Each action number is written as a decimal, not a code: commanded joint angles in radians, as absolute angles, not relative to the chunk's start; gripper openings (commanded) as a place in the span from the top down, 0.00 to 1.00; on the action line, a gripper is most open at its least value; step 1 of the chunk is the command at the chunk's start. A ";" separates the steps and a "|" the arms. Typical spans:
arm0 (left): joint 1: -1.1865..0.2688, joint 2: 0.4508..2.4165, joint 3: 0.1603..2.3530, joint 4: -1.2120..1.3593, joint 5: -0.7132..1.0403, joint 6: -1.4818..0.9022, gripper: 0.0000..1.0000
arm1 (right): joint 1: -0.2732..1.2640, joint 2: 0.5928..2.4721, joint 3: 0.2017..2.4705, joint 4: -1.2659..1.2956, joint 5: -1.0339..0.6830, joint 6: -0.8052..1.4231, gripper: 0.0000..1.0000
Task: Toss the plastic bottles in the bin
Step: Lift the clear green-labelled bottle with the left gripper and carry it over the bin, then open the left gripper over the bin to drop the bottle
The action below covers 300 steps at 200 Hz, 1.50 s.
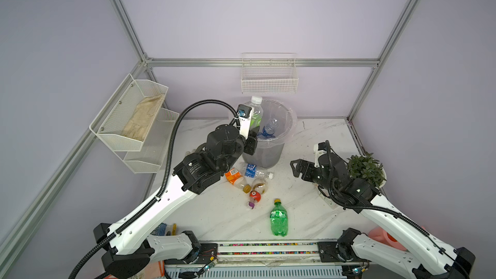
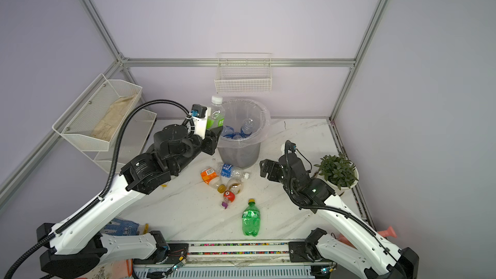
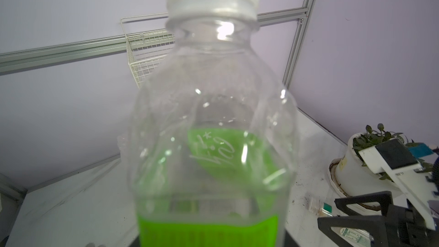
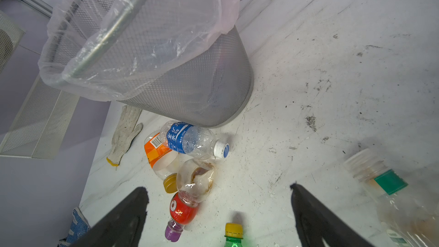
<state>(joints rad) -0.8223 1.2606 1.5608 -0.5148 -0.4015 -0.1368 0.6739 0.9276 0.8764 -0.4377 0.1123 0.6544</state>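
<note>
**Clear plastic, green label: one bottle held at the bin rim**

We note the left gripper [image 1: 251, 140] pinching a white-capped bottle [image 1: 256, 115] low on its body. The bottle stands upright, cap uppermost, against the left side of the rim of the bin [image 1: 264, 154]. We cannot tell whether it hangs over the opening or just beside it. In the left wrist view the same bottle [image 3: 209, 139] fills most of the picture.

The grey mesh bin, lined with a clear bag, stands near the middle of the back edge of the table [image 1: 308, 205]. Inside it lie blue-labelled bottles [image 1: 269, 127].

On the table, just in front of the bin, we see a touching cluster:
- a blue-labelled water bottle [image 1: 253, 170], lying down
- an orange-labelled bottle [image 1: 236, 178]
- a brown-stained clear bottle [image 1: 260, 185] with a red label and a purple cap

A green soda bottle [image 1: 278, 218] lies apart, near the front edge.

The right gripper [image 1: 295, 167] has its jaws spread wide and holds nothing. It hangs between the bin and the potted plant [image 1: 366, 169] at the right edge. A teal-labelled bottle [image 4: 389, 186] lies beside it.
</note>
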 commanded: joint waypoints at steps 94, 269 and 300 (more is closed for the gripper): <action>-0.786 1.497 2.037 -0.802 -0.330 -0.245 0.00 | 0.673 0.848 0.916 -0.497 0.123 0.680 0.04; -0.833 0.998 1.409 -0.679 -0.412 -0.377 0.00 | 0.673 0.923 0.808 -0.555 -0.015 0.667 0.04; -0.832 0.930 1.304 -0.681 -0.416 -0.428 0.00 | 0.678 0.939 0.778 -0.556 -0.055 0.677 0.06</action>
<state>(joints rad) -0.8272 0.9730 1.3888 -0.7136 -0.4007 -0.3687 0.6743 0.9295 0.8017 -0.5331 -0.0093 0.6621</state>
